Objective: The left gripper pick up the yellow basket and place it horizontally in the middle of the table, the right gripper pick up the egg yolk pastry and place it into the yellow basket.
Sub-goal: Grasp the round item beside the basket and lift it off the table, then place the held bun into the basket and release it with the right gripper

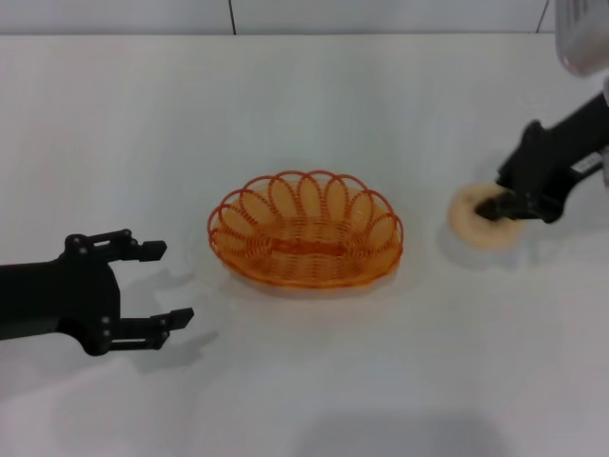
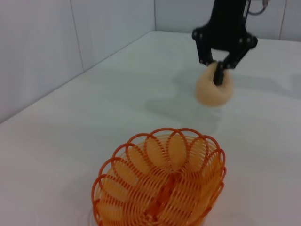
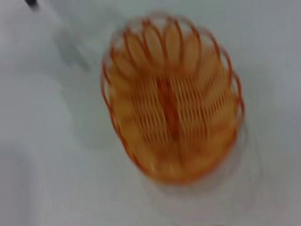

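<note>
The yellow basket [image 1: 305,231] sits lengthwise across the middle of the white table [image 1: 304,105], empty. It also shows in the left wrist view [image 2: 162,186] and, blurred, in the right wrist view [image 3: 171,103]. My left gripper [image 1: 171,283] is open and empty, to the left of the basket and apart from it. My right gripper [image 1: 493,209] is to the right of the basket, shut on the egg yolk pastry [image 1: 478,222]. The left wrist view shows that gripper [image 2: 215,70] gripping the pastry [image 2: 214,92] from above, a little above the table with a shadow under it.
White wall panels [image 2: 56,42] stand along the table's far edge. A white part of the robot [image 1: 582,33] shows at the top right corner of the head view.
</note>
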You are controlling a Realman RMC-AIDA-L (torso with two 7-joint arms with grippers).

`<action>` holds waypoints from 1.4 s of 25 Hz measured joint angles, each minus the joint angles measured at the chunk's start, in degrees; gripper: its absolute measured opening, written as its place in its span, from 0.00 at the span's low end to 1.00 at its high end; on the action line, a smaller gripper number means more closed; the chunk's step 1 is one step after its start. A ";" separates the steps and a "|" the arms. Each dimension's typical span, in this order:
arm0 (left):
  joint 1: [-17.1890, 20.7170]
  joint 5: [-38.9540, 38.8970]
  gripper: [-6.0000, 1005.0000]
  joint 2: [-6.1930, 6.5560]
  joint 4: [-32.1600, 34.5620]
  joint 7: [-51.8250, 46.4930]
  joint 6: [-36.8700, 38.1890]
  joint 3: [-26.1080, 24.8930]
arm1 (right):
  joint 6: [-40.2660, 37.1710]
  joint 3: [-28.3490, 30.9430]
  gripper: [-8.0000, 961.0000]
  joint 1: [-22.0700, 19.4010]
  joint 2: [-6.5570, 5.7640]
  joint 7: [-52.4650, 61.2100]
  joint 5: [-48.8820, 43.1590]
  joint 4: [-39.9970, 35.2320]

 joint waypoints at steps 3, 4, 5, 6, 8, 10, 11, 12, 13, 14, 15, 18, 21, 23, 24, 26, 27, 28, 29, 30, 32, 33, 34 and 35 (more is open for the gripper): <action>0.02 0.01 0.81 0.06 0.00 -0.14 0.10 -0.06 | -0.67 -1.76 0.11 0.73 0.19 2.03 3.93 -1.50; 0.02 0.09 0.81 0.10 0.20 -0.79 0.14 -0.08 | -0.63 -2.87 0.10 1.22 0.25 2.71 5.29 -1.62; 0.02 0.17 0.81 0.12 0.34 -0.98 0.16 -0.09 | -0.51 -3.55 0.08 1.53 0.29 3.07 6.25 -1.65; 0.02 0.40 0.81 0.14 0.65 -1.37 0.21 -0.10 | -0.13 -4.39 0.08 1.93 0.38 3.41 7.33 -1.66; 0.02 1.18 0.81 0.18 1.37 -1.95 0.30 -0.07 | 1.27 -6.11 0.07 2.64 0.61 4.09 9.47 -1.67; 0.02 1.70 0.81 0.17 1.96 -2.25 0.39 0.08 | 4.11 -8.39 0.06 3.03 0.69 5.05 11.72 -1.08; 0.02 1.87 0.81 0.17 2.23 -2.32 0.58 0.18 | 5.90 -9.79 0.06 3.12 0.70 5.46 12.91 -0.54; 0.00 1.91 0.81 0.17 2.31 -2.33 0.76 0.20 | 7.75 -10.92 0.06 3.15 0.70 5.72 13.89 -0.04; -0.07 1.93 0.81 0.17 2.32 -2.33 1.07 0.18 | 9.86 -12.12 0.06 3.15 0.71 5.99 14.95 0.44; -0.13 1.94 0.81 0.17 2.33 -2.33 1.27 0.10 | 11.66 -13.17 0.06 3.16 0.74 6.16 15.65 0.94; -0.22 1.94 0.81 0.17 2.34 -2.34 1.48 0.03 | 13.83 -14.43 0.06 3.18 0.76 6.36 16.47 1.53; -0.41 1.94 0.81 0.17 2.35 -2.35 1.72 -0.01 | 17.96 -17.49 0.06 3.27 0.79 6.48 18.15 3.12; -0.50 1.94 0.81 0.17 2.38 -2.37 1.74 0.12 | 21.59 -20.52 0.07 3.47 0.79 6.48 19.77 4.84; -0.54 1.95 0.81 0.17 2.58 -2.42 1.75 0.20 | 24.08 -22.40 0.07 3.63 0.79 6.33 21.12 6.22; -0.54 1.94 0.81 0.15 2.76 -2.59 1.75 0.23 | 24.99 -23.07 0.07 3.71 0.81 6.20 21.76 6.77; -0.50 1.94 0.81 0.11 2.95 -2.89 1.75 0.25 | 26.36 -24.10 0.08 3.66 0.87 6.02 22.91 7.32; -0.47 1.94 0.81 0.09 2.97 -3.03 1.75 0.26 | 26.85 -24.47 0.08 3.57 0.89 5.93 23.41 7.44; -0.47 1.94 0.81 0.09 2.98 -3.09 1.75 0.26 | 27.37 -24.90 0.08 3.48 0.91 5.86 23.83 7.47; -0.47 1.94 0.81 0.08 2.99 -3.09 1.75 0.26 | 27.87 -25.41 0.08 3.37 0.94 5.77 24.20 7.50; -0.47 1.94 0.81 0.08 2.99 -3.10 1.75 0.26 | 28.28 -25.95 0.08 3.31 0.95 5.70 24.45 7.51; -0.47 1.94 0.81 0.08 2.99 -3.13 1.75 0.26 | 28.51 -26.22 0.09 3.27 0.95 5.69 24.49 7.62; -0.48 1.95 0.81 0.08 2.99 -3.15 1.75 0.26 | 28.56 -26.28 0.16 3.26 0.95 5.68 24.50 7.70; -0.49 1.94 0.81 0.08 2.99 -3.15 1.75 0.26 | 28.57 -26.30 0.22 3.26 0.91 5.67 24.52 7.74; -0.44 1.90 0.81 0.08 2.99 -3.16 1.75 0.24 | 28.55 -26.30 0.29 3.26 0.86 5.67 24.53 7.75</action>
